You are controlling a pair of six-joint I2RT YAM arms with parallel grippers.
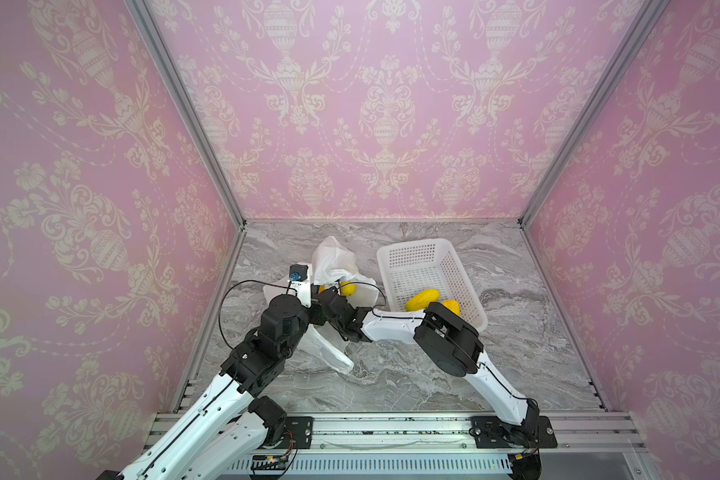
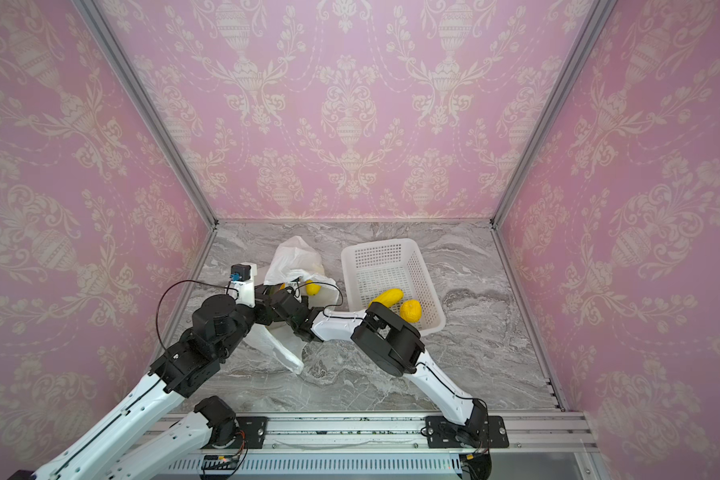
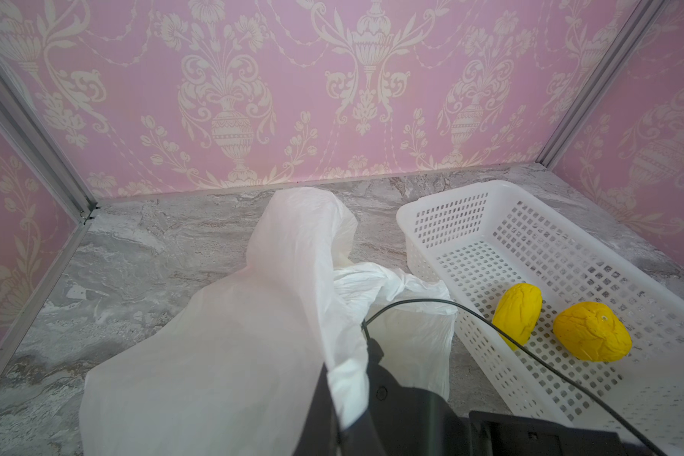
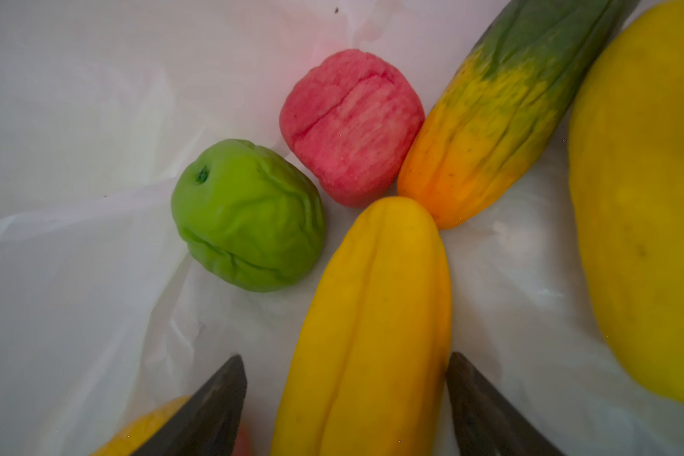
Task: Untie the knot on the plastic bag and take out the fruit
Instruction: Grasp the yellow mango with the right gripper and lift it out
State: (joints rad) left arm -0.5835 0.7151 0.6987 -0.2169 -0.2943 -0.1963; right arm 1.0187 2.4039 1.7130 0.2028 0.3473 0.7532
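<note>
The white plastic bag (image 1: 333, 257) (image 2: 292, 257) lies crumpled left of the basket. My left gripper (image 3: 350, 391) is shut on a fold of the plastic bag (image 3: 253, 316) and holds it up. My right gripper (image 4: 344, 357) is inside the bag, open, with one finger on each side of a long yellow fruit (image 4: 372, 316). Around it lie a green fruit (image 4: 247, 215), a red one (image 4: 352, 126), a green-to-orange one (image 4: 490, 130) and a big yellow one (image 4: 648, 197). One yellow fruit (image 1: 347, 288) (image 2: 312, 287) peeks out of the bag. The knot is not in view.
A white perforated basket (image 1: 412, 245) (image 2: 375, 245) (image 3: 451, 197) stands right of the bag and holds two yellow fruits (image 1: 422, 299) (image 3: 591, 331). The right forearm (image 1: 391, 322) crosses in front of the basket. A black cable (image 3: 490, 319) runs over the bag.
</note>
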